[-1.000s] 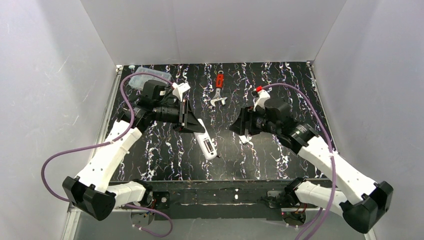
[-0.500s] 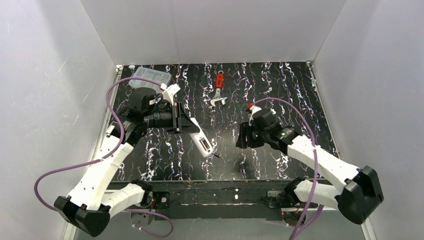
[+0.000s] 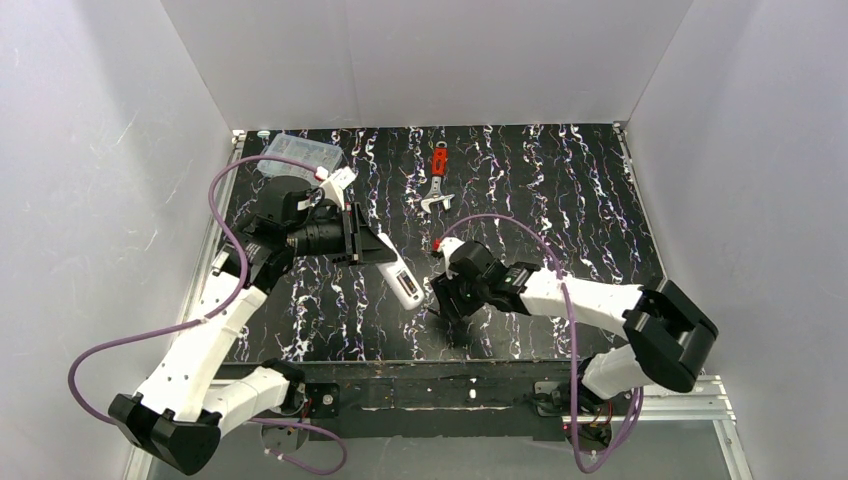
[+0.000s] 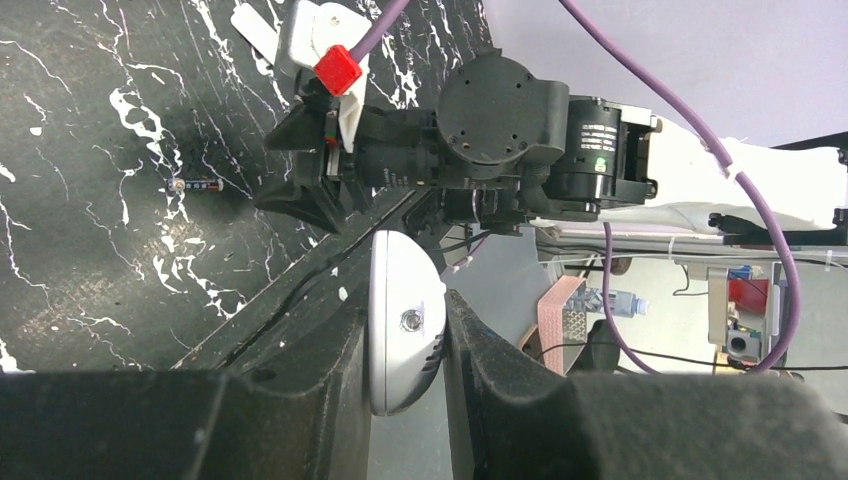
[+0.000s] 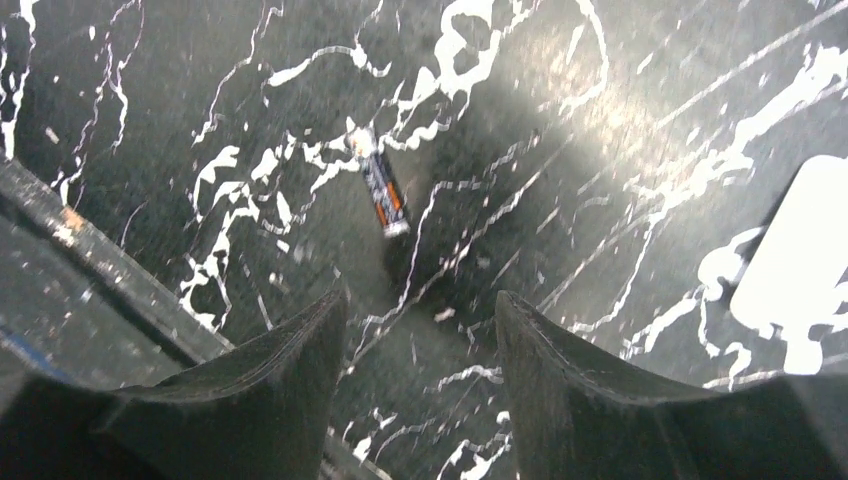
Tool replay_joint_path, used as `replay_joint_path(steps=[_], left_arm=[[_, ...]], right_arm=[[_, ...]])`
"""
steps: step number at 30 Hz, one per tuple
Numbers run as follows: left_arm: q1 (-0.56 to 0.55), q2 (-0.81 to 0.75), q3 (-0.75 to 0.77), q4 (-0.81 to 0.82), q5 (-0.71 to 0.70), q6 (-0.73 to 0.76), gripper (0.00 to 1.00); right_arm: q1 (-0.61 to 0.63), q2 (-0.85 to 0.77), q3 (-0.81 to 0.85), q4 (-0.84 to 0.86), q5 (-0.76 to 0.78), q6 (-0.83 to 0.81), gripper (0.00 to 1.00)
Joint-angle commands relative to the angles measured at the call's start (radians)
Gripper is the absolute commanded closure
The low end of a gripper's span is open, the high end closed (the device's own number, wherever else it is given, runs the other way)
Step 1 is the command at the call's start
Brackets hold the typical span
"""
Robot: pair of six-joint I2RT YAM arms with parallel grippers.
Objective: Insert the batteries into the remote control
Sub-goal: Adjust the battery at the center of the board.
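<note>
Where the left wrist camera looks along its own fingers, the left gripper is clamped tight on the remote control. Its two black fingers press the white sides. Only the handset's rounded end shows there, the rest being cut off by the fingers. From above, the handset juts out of the jaws, slanting toward the near middle of the table. Whether it touches the surface cannot be told, and a dark patch on its upward face is too small to read.

The right gripper hangs low just beside the handset's free end, jaws parted with nothing between them. One battery lies flat on the marbled top just ahead of those fingertips, untouched. In the top view the gripper's body largely hides it. A second battery cannot be made out in any view.

Far back lie a red-handled wrench and, in the left corner, a clear box.
</note>
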Motion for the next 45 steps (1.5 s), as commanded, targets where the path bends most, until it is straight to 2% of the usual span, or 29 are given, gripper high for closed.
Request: replay_joint_path(steps=[1, 6, 16, 22, 32, 37, 43, 45], left_arm=[[0.010, -0.033, 0.012, -0.028, 0.016, 0.015, 1.00], [0.012, -0.040, 0.014, -0.035, 0.011, 0.017, 1.00], [0.018, -0.043, 0.009, -0.042, 0.008, 0.021, 1.00], [0.021, -0.046, 0.008, -0.046, 0.006, 0.023, 1.00], [0.025, -0.051, 0.003, -0.045, 0.005, 0.020, 1.00], [0.027, -0.047, 0.006, -0.042, 0.007, 0.017, 1.00], [0.028, -0.053, 0.003, -0.042, 0.006, 0.015, 1.00], [0.028, -0.058, -0.001, -0.038, 0.004, 0.012, 1.00]], right_arm=[[0.002, 0.059, 0.034, 0.151, 0.021, -0.125, 0.36], [0.002, 0.140, 0.091, 0.122, 0.004, -0.181, 0.37], [0.029, 0.203, 0.135, 0.103, -0.053, -0.205, 0.41], [0.046, 0.228, 0.153, 0.062, -0.045, -0.205, 0.52], [0.064, 0.257, 0.157, 0.017, 0.051, -0.209, 0.56], [0.070, 0.273, 0.184, -0.007, 0.048, -0.209, 0.64], [0.086, 0.265, 0.185, -0.009, 0.023, -0.221, 0.66], [0.088, 0.265, 0.184, -0.007, 0.001, -0.226, 0.76]])
